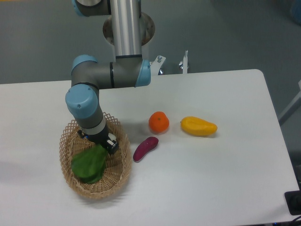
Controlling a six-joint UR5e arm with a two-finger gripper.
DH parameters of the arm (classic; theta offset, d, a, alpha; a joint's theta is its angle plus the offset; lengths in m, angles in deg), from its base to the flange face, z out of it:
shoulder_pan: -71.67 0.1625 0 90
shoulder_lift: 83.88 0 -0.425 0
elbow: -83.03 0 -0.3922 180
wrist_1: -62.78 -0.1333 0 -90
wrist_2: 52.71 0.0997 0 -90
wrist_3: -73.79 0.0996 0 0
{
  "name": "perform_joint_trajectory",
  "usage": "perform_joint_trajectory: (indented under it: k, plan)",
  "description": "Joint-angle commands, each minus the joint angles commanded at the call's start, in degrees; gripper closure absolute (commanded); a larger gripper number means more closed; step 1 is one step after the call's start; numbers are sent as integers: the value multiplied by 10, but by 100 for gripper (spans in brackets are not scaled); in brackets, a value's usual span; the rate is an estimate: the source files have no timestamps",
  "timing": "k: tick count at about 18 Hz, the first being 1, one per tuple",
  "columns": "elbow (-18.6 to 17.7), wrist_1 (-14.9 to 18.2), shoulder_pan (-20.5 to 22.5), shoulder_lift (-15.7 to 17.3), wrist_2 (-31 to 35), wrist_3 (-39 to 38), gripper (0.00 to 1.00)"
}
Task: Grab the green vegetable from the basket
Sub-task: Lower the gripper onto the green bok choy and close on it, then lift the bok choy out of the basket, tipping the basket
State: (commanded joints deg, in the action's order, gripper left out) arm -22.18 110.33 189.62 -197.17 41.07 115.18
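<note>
The bright green leafy vegetable lies inside the oval tan wicker basket, toward seven o'clock. The gripper sits down at its one-o'clock end, probably placed for a grasp; whether its fingers pinch it I cannot tell.

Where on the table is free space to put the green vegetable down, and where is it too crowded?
Bare table lies right of the basket and in front of the purple sweet potato, orange and yellow fruit. The far left corner also looks free. It is crowded inside the basket, where the gripper meets the green vegetable.
</note>
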Motion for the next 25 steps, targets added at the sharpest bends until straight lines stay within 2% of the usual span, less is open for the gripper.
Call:
perform_joint_trajectory:
  k: [5,11,12,15,18,22,25]
  plan:
    - [3,0,1,4,-1,1,73]
    - [27,18,11,38,-11,25,73]
    - [36,23,26,58,-28,29,73]
    - [57,45,62,79,-47,52,73]
    - [92,91,111,97,-72,80,73]
    - [137,145,177,103,-105,139,73]
    - [139,173,217,114,-106,202,73]
